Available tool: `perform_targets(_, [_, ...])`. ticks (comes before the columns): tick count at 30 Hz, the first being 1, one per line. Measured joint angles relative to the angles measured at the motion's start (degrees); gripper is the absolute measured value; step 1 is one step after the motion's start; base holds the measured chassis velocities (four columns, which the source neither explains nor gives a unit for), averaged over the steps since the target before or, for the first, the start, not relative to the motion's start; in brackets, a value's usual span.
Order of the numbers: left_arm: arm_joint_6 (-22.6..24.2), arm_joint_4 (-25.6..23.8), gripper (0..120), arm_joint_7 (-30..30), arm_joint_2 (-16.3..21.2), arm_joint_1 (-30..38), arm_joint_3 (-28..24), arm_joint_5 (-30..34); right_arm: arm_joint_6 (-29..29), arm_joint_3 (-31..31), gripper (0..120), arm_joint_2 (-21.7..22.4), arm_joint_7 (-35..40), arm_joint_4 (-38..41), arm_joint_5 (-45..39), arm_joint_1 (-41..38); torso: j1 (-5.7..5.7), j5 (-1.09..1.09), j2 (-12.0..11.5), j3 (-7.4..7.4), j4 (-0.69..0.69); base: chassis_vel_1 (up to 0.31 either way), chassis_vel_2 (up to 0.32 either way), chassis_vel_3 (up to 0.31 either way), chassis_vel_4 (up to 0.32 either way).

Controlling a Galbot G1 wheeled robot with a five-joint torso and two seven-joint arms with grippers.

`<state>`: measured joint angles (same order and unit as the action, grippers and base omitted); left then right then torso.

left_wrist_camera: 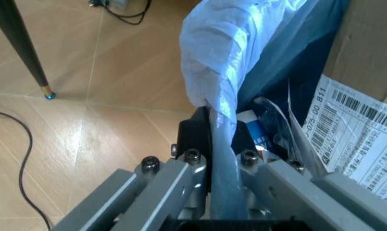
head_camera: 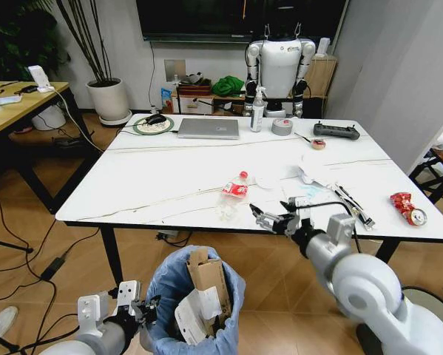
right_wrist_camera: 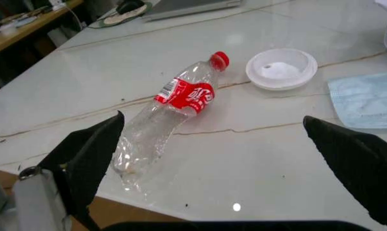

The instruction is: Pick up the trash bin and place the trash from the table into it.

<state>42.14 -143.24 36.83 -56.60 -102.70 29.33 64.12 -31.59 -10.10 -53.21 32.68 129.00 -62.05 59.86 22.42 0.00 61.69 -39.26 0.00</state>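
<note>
So over on the robot's left, the left gripper (head_camera: 142,311) is sitting low near the floor, in front of the table's near edge, with its fingers pinching the rim of the trash bin (head_camera: 173,277), bag plastic squeezed right between them in the left wrist view. The bin is already holding a torn cardboard box (head_camera: 208,275) and some printed white paper (head_camera: 199,307), so part of the job looks done. Moving right, the crushed bottle (head_camera: 234,190) is lying on the table (head_camera: 154,177) close to the near edge, red cap pointing away from the robot, its long axis running roughly near-to-far and a bit slanted. The right gripper (head_camera: 270,216) is hovering just beside it, to its right, jaws spread wide and gripping nothing; in the right wrist view the bottle (right_wrist_camera: 167,113) is sitting ahead between the two fingers. That arm is clearly the closer one, so I'm guessing the bottle is next. Farther right, a crushed red can (head_camera: 407,207) is waiting near the table's right end.
</note>
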Motion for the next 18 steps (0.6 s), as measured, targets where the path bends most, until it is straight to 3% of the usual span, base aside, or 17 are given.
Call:
perform_targets(8, [0.0,0.0,0,0.0,-0.1,-0.9,0.3,-0.3,-0.8,5.5,100,-1.9,7.4,-2.2,-5.5,-6.8,0.00,0.00,0.0,0.00,0.01,0.000,0.000,0.000,0.000])
perform_targets(18, [0.0,0.0,0,-0.1,-0.2,-1.7,0.9,-0.4,0.6,10.5,100,-2.7,2.7,-3.7,-3.3,-9.2,-0.02,-0.01,0.0,0.00,0.00,0.000,0.000,0.000,0.000])
